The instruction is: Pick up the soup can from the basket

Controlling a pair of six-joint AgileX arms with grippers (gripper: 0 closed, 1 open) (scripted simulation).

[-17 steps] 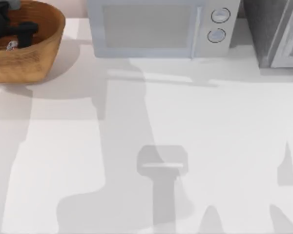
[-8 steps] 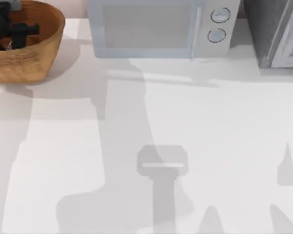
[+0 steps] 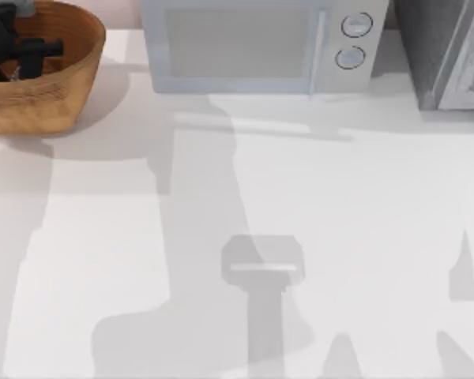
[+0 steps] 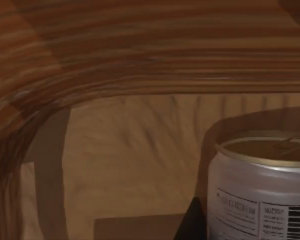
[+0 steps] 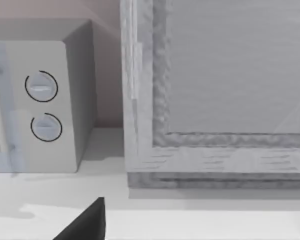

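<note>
The soup can stands upright on the floor of the basket, close under the curved, ribbed inner wall. The left wrist view sees it from very near: a dull metal top with a raised rim and the printed back of the label below. By my judgement it is a stiff, smooth cylinder — it will not give under pressure, but the label and metal are slick, so a light pinch could let it slide or turn. It looks small and probably carries some weight for its size if full. The best hold would be across the side wall, at about mid-height, fingers on opposite sides and below the rim, so the can cannot tip out as it rises.

From above, the basket sits at the far left corner of the tabletop, and the left claw is down inside it, a dark shape over the bowl's floor. Whether its fingers are parted or closed I cannot tell; the can is hidden beneath the arm in the top view. A dark finger tip shows just beside the can in the wrist view — near, though contact is not clear.

The basket wall is close, so a straight lift seems safest.

The microwave stands along the back edge, well apart. The right claw is parked toward the right side; one dark finger tip shows in its wrist view, its state uncertain.
</note>
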